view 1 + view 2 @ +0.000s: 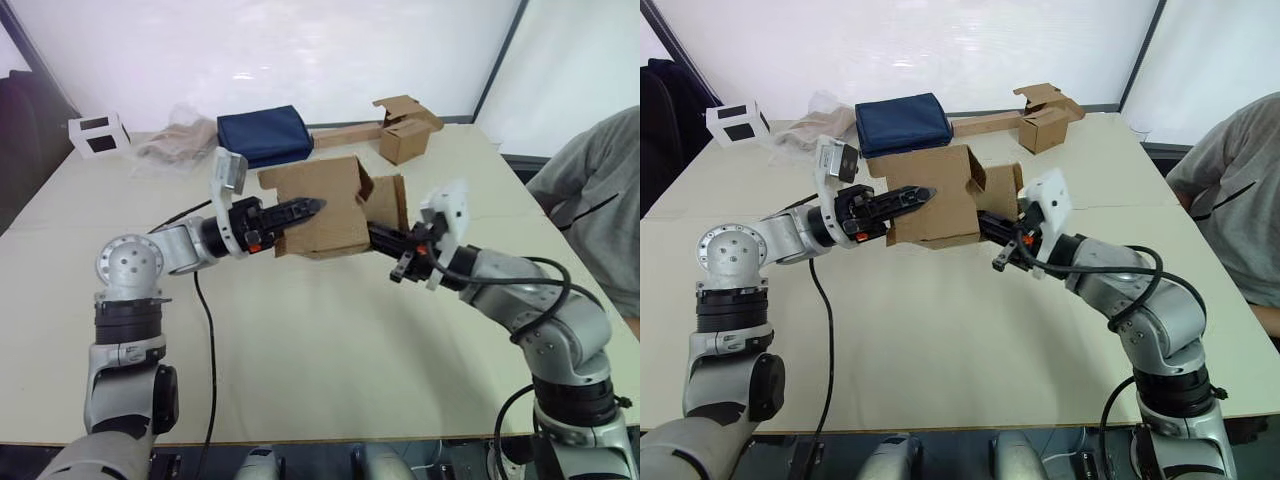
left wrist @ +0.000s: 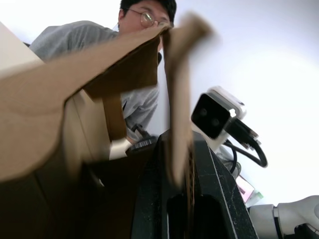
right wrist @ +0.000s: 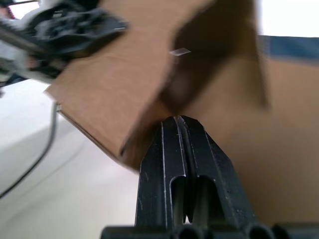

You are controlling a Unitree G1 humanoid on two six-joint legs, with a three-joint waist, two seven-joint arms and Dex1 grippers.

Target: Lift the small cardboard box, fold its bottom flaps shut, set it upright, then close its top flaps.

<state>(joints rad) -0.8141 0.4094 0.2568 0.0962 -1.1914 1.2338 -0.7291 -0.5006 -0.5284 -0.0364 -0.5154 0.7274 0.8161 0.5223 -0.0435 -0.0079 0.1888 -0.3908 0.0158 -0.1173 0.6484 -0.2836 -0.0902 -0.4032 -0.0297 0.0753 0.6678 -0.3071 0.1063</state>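
The small cardboard box (image 1: 320, 215) is held over mid-table, slightly tilted, its lower edge well above the tabletop. One flap (image 1: 392, 200) stands open on its right end and another (image 1: 362, 178) juts out at its upper right corner. My left gripper (image 1: 312, 206) lies across the box's front from the left. In the left wrist view a thin cardboard panel (image 2: 177, 134) runs down between its two fingers, so it is shut on that panel. My right gripper (image 1: 372, 235) comes in from the right, shut, its tip (image 3: 174, 119) against the box's lower right corner.
At the back right stands another brown box (image 1: 405, 130) joined to a long cardboard strip. A navy blue bundle (image 1: 265, 135), crumpled wrapping (image 1: 175, 140) and a small white cube (image 1: 97, 135) line the far side. A person (image 1: 600, 190) sits at the right. A black cable (image 1: 205, 330) crosses the near table.
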